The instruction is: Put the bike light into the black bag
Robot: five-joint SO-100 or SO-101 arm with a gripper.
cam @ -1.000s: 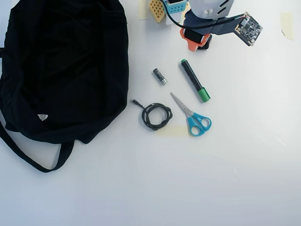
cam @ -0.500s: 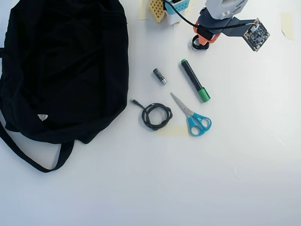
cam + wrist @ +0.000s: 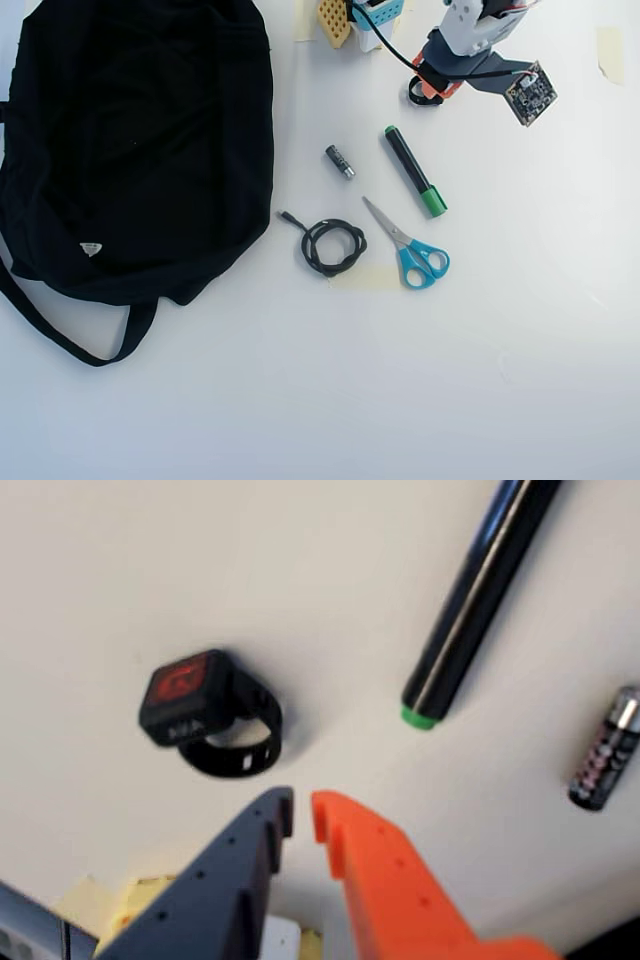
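Bag (image 3: 130, 140), black fabric, fills the left third of my overhead view; its strap loops out at lower left and a small white tag shows on its lower part. I cannot tell what lies inside, since the interior reads as plain dark cloth. Right of it, on the white table (image 3: 300, 400), I count one grey battery (image 3: 339, 161), one coiled black cable (image 3: 331, 246), one black marker (image 3: 415, 171) with a green cap, and one pair of blue-handled scissors (image 3: 410, 246). At upper right the arm hangs over the bike light (image 3: 417, 94), which rests on the table well apart from the bag. In my wrist view the bike light (image 3: 207, 712) lies flat, red face up, strap ring to its right, just beyond and left of the gripper (image 3: 301, 815). Both jaws are nearly pressed together with only a thin slit between them, pinching nothing.
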